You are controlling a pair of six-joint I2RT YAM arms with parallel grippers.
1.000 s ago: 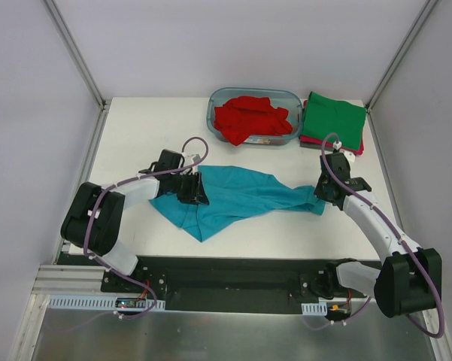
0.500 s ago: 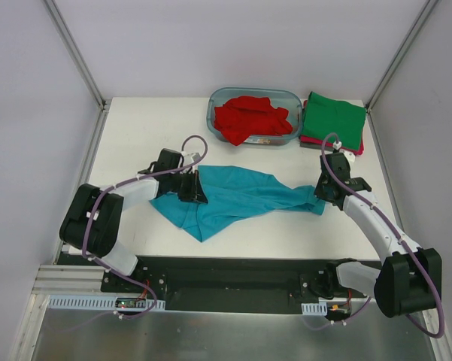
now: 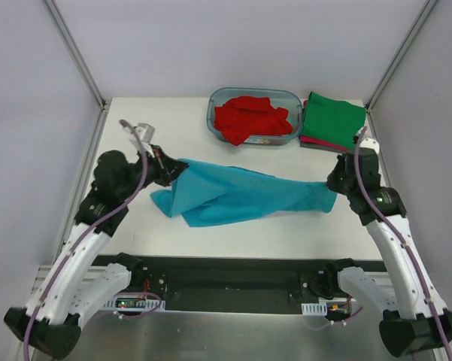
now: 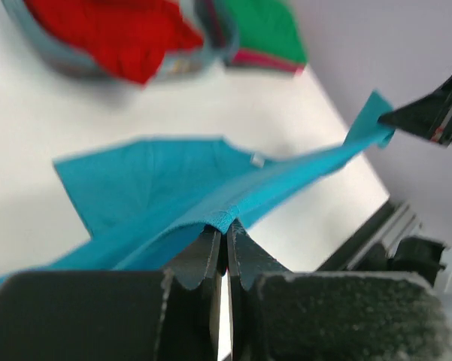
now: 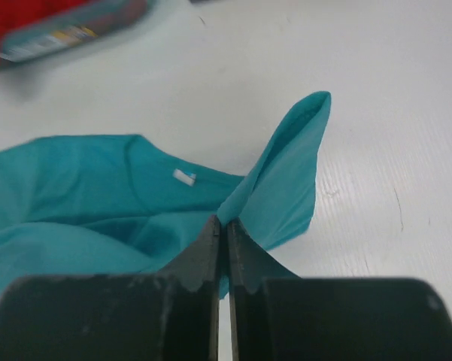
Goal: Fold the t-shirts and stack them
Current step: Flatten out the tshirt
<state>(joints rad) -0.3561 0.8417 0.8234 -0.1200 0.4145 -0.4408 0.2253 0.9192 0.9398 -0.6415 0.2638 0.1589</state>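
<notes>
Tub (image 3: 210,113) (red shirt (image 3: 248,117) inside) beside green shirt (image 3: 332,120); magenta (image 3: 329,144) apparently beneath.

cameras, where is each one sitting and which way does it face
Top external: above and behind the arms, looking down at the table; both arms show, left gripper and right gripper holding the teal shirt's ends.
Left wrist: on the left arm, facing along its shut fingers toward the right gripper.
Right wrist: on the right arm, facing down past its shut fingers at the shirt.
Shared: both wrist views show the shirt's white label.
</notes>
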